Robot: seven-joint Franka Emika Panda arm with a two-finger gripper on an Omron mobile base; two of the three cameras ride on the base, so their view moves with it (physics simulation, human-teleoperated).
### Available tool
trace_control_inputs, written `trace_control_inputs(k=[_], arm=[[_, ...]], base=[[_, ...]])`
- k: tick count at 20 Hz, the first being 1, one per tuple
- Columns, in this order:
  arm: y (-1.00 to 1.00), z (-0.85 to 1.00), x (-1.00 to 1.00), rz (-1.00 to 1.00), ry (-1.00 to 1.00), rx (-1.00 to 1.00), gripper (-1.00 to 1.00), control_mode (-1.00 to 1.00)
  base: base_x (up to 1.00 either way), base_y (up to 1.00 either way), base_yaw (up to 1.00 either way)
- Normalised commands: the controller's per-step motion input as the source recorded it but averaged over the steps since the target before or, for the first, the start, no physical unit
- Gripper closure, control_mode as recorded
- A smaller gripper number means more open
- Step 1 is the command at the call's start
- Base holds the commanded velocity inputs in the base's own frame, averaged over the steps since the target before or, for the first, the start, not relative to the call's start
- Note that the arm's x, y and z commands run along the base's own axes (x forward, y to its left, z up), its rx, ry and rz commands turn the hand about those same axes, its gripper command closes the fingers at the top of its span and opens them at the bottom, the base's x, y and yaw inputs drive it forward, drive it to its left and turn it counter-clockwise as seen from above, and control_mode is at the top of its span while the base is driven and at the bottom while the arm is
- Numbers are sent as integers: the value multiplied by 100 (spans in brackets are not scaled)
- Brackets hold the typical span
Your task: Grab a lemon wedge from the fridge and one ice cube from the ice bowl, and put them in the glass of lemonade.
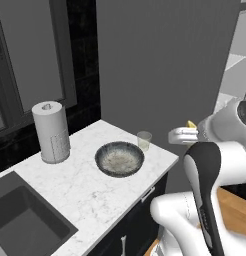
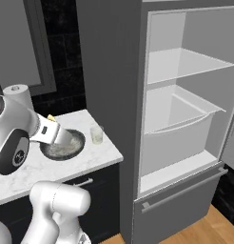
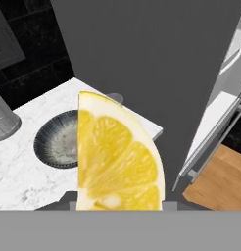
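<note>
Yellow lemon wedge [image 3: 117, 157] sits clamped between the fingers [image 3: 72, 204].

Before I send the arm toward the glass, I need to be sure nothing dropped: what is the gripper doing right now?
Gripper: closed on the lemon wedge, which sits between its fingertips.

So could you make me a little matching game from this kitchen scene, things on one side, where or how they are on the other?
Things:
1. lemon wedge
2. glass of lemonade
3. paper-towel roll
4. fridge

States:
A. standing open, white shelves showing
B. held in the tool
C. upright at the back of the counter, near the dark sink
D. on the counter beside the ice bowl, by the counter's edge

Pairs: 1-B, 2-D, 3-C, 4-A
</note>
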Motion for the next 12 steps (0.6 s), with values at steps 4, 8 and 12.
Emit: trace_control_inputs(k=[4,8,12], arm=[[15,0,18,4,7,-10,100,-100],[5,0,7,14,10,-19,100,-100],[0,-2,0,24,9,-21,100,-100]], base=[[0,0,0],[0,0,0],[0,0,0]])
